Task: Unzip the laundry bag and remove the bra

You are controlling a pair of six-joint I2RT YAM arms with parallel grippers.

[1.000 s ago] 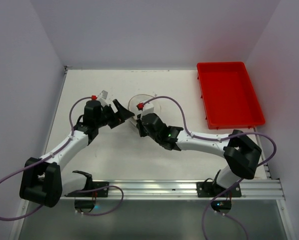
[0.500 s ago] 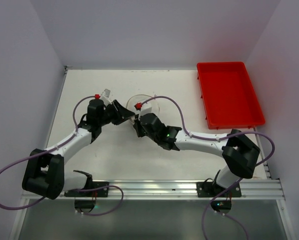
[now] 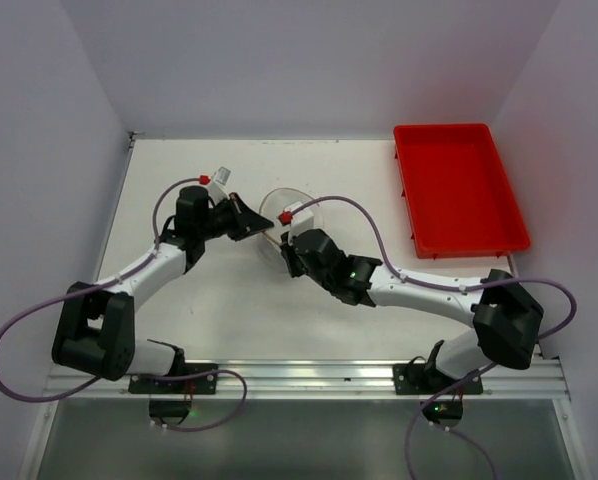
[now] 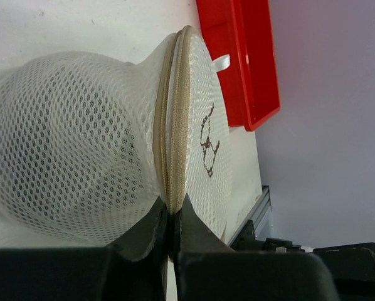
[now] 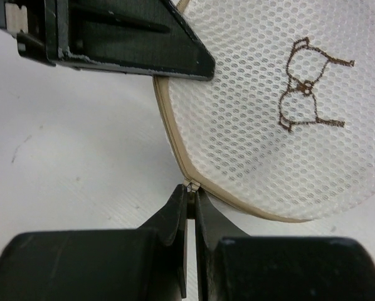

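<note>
"Where was the laundry bag (image 3: 285, 210)?"

"On the white table (image 3: 229, 320), a little above the middle of the overhead frame, between the two arms. In the left wrist view it filled the left and centre of the frame as a cream mesh dome, with its round lid turned toward the red tray (image 3: 459, 190)."

"And the zip?"

"The beige zipper (image 4: 175, 125) ran around the lid's rim, and it looked closed along the stretch in view. A small dark print (image 5: 306, 88) sat on the lid. What lay inside I could not make out through the mesh."

"What were the claws doing?"

"The left gripper (image 4: 172, 216) had its fingers pressed together on the zipper band at the rim, at the lower centre of its own view. The right gripper (image 5: 190, 194) pinched the small metal zipper pull (image 5: 189, 184) at the lid's lower edge, with its jaws nearly touching."

"How close were they?"

"Near each other. The left one's dark finger crossed the upper left of the right wrist view, lying against the rim."

"And the tray?"

"In the upper right of the overhead frame, well apart from the bag."
</note>
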